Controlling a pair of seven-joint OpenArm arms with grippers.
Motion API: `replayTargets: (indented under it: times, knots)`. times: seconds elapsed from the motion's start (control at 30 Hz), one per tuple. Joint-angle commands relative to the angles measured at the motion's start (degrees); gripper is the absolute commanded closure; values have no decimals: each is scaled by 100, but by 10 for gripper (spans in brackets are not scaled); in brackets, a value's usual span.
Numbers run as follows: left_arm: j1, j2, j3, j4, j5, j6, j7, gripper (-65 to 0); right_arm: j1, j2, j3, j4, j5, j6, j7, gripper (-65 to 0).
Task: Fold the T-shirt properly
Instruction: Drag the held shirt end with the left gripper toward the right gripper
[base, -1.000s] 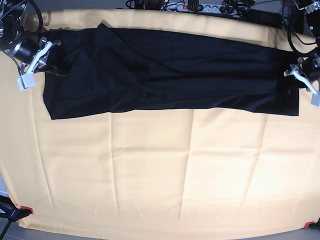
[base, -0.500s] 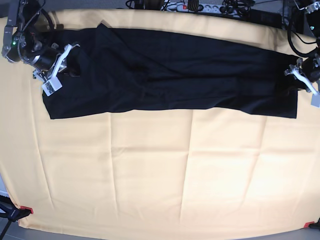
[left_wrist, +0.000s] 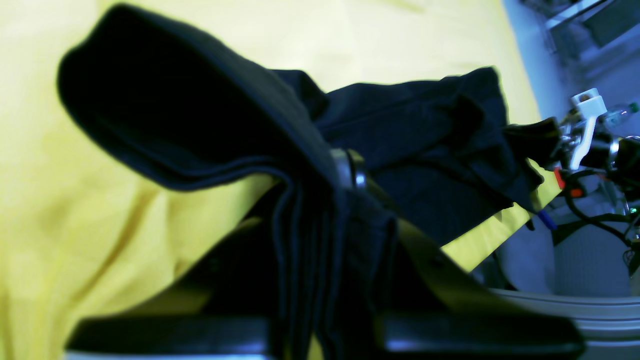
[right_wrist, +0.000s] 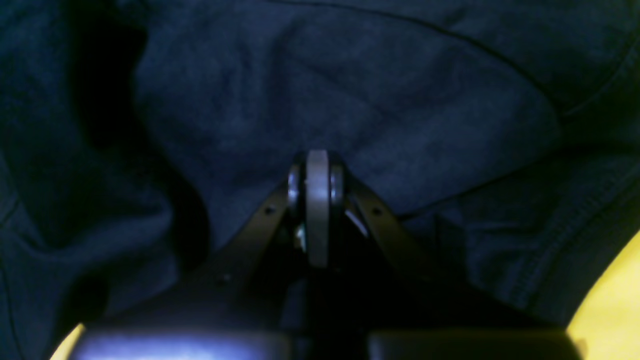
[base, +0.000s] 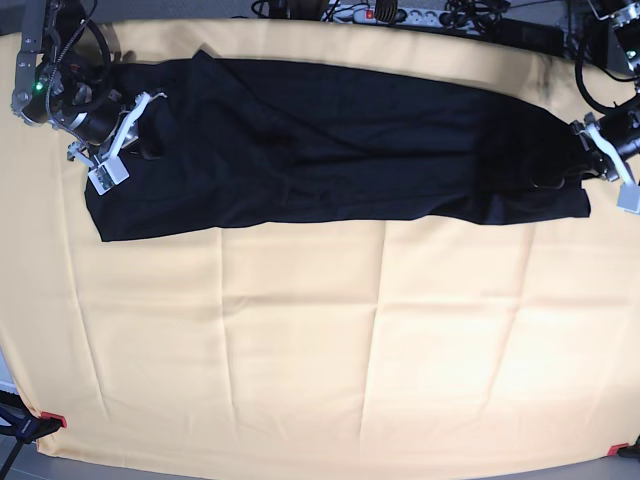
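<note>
- Base view: we see the shirt stretched as a long dark band across the upper part of the frame, lying on the yellow cloth that covers the bench.
- The band runs from the upper left to the right edge, with creases slanting through its middle.
- At the upper left of the frame the right hand sits over the shirt's end, its dark fingers pointing down and right onto the fabric.
- At the right edge the left hand meets the other end of the shirt, where the cloth bunches into a narrow corner.
- A power strip and cables lie along the top edge, beyond the cloth.
- Red clamps show at the lower corners.
- Left wrist view: we see folded layers of the shirt pinched between the left hand's jaws, so this hand is clamped on the shirt; a fold rises toward the upper left, blurred.
- In the same view the yellow cloth fills the left side.
- Right wrist view: the right hand has its jaws pressed together, and dark fabric fills nearly the whole frame around it.
- We cannot tell whether any fabric is caught between those jaws.
- A sliver of yellow shows at the lower right.
</note>
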Motion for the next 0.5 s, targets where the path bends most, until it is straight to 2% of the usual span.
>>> replayTargets:
  times: [0.0,0.1,0.27,0.47]
  knots:
    - [-52,-105,-57,208,-165,-39,-51,0,-2,76,17,63,-26,-24,24,0]
    - [-66,28,-44,555,-165,-42,-61,0,-15,63,17,63,-24,-24,26,0]
    - [-101,518,302,1062,-165,-72,-208,0,-15,-39,17,63,-26,-24,24,0]
    - [-101,1062,1108,1163,-165,-579,-426,0,-15,-50,17,63,-28,-17,-35,0]
